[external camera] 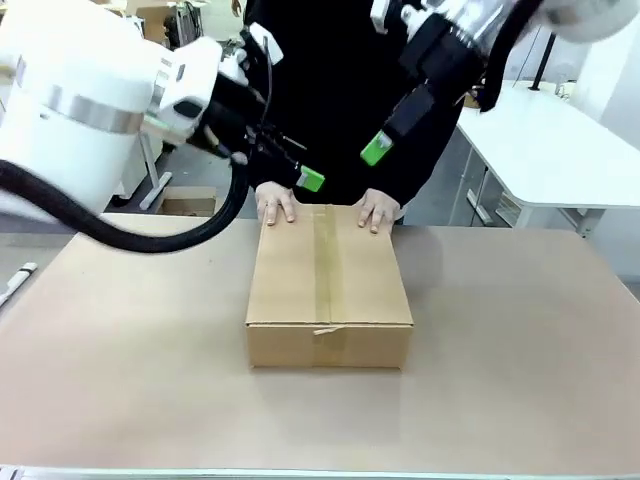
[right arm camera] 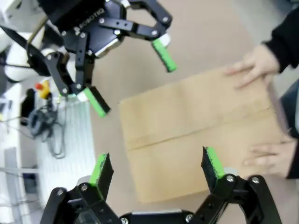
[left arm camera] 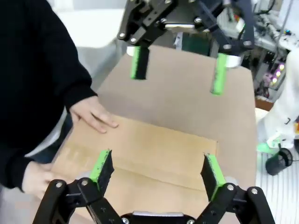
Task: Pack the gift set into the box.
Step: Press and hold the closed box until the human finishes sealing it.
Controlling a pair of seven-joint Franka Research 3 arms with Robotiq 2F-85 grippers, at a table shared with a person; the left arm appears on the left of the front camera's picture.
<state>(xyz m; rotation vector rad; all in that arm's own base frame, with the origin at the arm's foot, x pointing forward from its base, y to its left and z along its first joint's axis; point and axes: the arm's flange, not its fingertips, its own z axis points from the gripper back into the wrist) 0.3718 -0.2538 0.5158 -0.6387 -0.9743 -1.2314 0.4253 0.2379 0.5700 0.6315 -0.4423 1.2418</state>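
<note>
Box (external camera: 330, 290): matt brown corrugated cardboard, smooth clear tape (external camera: 326, 262) along seam. Tabletop (external camera: 120, 380): matt tan, smooth. Sleeve (left arm camera: 37, 70): black cloth.

Robotics laboratory — a white robot arm (external camera: 70, 110) looms over a brown-topped table (external camera: 120, 400), with a white worktable (external camera: 560, 150) behind it. Cables (right arm camera: 46, 135) trail across the floor beside a red button (right arm camera: 41, 87), and wired equipment (left arm camera: 275, 70) glows with indicator lights — the fittings of a research space.

The brown tabletop (external camera: 120, 380) carries one closed, taped cardboard box (external camera: 329, 290), centred and close to its far edge.
</note>
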